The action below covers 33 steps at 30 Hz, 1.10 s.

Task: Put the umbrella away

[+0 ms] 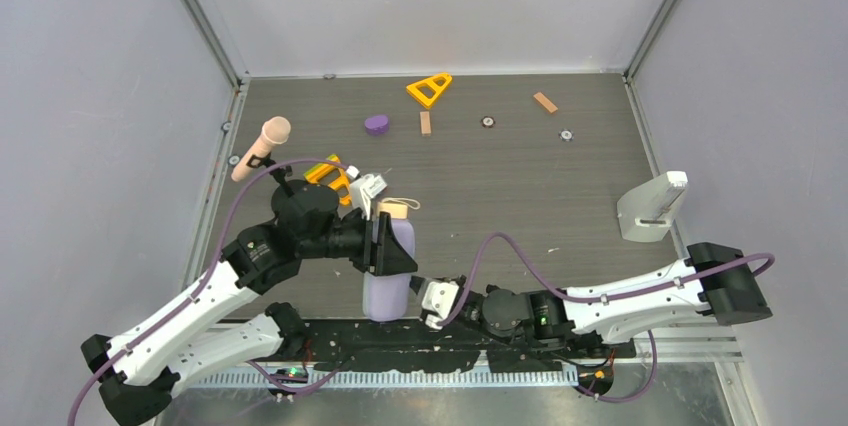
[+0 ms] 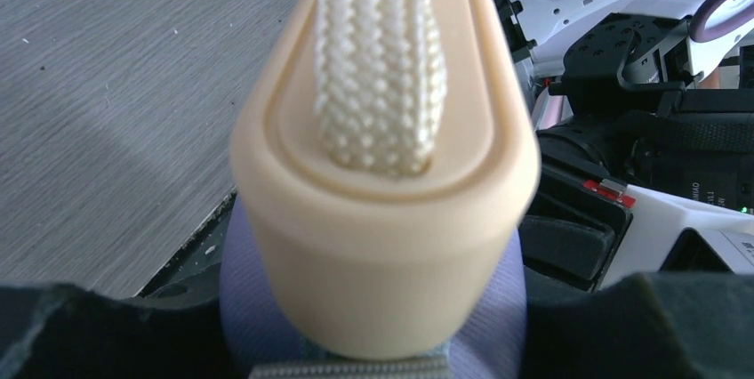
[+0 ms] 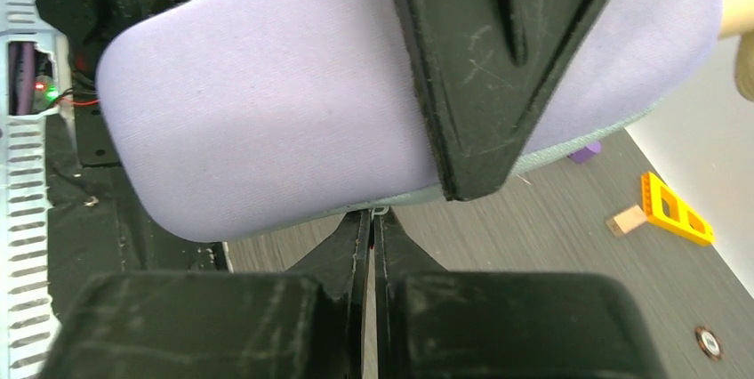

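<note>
Presently the umbrella (image 1: 394, 209) sits inside a lavender case (image 1: 388, 284), an oblong sleeve of smooth matte fabric with rounded ends, held by the near edge of the grey wood-grain table (image 1: 520, 196). Only its handle (image 2: 382, 210) pokes out at the far end. Through the left wrist camera that handle is a stubby oval plug of smooth tan plastic with a recessed top, and a cream wrist loop (image 2: 381, 59) of knobbly braided cord rises from the recess. The canopy and shaft are hidden by the case, so I cannot say how far in they go. My left gripper (image 1: 384, 246) is clamped across the case just below the handle. In the right wrist view one of its fingers (image 3: 485, 68), black, wedge-shaped and scuffed, presses flat on the fabric. My right gripper (image 3: 372, 232) meets the case low on its side, its two black fingers drawn together with only a hairline slit between them, tips at a grey-green seam along the case's edge. They may be nipping a small tab there, though it is too small for me to be sure. Farther back on the left is a pale pink, torch-like cylinder with a wider round head, apart from the case.
</note>
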Each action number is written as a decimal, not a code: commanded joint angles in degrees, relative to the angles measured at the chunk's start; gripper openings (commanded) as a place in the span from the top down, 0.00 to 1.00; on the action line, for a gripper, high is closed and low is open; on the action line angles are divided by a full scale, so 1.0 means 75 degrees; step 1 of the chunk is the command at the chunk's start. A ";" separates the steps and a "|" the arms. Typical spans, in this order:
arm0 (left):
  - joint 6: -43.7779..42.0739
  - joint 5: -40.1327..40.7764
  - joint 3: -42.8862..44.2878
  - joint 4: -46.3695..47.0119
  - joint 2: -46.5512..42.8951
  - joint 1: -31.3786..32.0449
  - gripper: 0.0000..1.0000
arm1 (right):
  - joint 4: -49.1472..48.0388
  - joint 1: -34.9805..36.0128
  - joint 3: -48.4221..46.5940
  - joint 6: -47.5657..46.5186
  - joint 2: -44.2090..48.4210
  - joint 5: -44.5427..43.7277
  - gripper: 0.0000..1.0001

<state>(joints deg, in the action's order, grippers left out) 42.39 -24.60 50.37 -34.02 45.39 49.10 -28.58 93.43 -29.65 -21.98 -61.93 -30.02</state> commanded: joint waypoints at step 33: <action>-0.2833 -0.1744 0.0694 -0.1935 0.1359 0.0163 1.00 | 0.1447 -0.2257 -0.1489 -0.1786 0.1622 0.1467 0.94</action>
<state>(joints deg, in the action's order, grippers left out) 26.55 -32.38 53.41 -37.69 52.86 49.12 -15.27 78.19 -35.57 -28.34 -52.49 -21.02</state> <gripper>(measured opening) 0.505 0.061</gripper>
